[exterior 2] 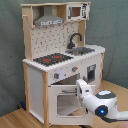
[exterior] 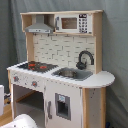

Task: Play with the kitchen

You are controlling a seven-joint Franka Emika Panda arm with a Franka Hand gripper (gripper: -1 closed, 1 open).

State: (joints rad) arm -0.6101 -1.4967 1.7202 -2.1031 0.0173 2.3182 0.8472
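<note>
White, rounded plastic casing with a glowing blue ring marks the robot arm's wrist in the second exterior view, and ahead of it the gripper [exterior 2: 80, 86] reaches up toward the windowed white oven door [exterior 2: 65, 101] of the kitchen [exterior 2: 62, 60]; whether the jaws are apart or together I cannot tell. The gripper sits at about five o'clock in the second exterior view, right at the oven door's upper corner, though contact cannot be confirmed. The large white and light-wood toy kitchen fills the middle of both exterior views, standing on a wooden floor [exterior 2: 15, 120] before a grey curtain [exterior: 115, 55]. The oven door looks open. On the worktop lie a black stovetop with red rings [exterior 2: 52, 59] and a grey sink [exterior 2: 80, 51] with a curved black faucet [exterior 2: 75, 39]. Above are a pale tiled backsplash [exterior: 62, 49], a grey hood [exterior: 40, 27] and a microwave with a window [exterior: 74, 23]. Surfaces look smooth, painted and boxy.
</note>
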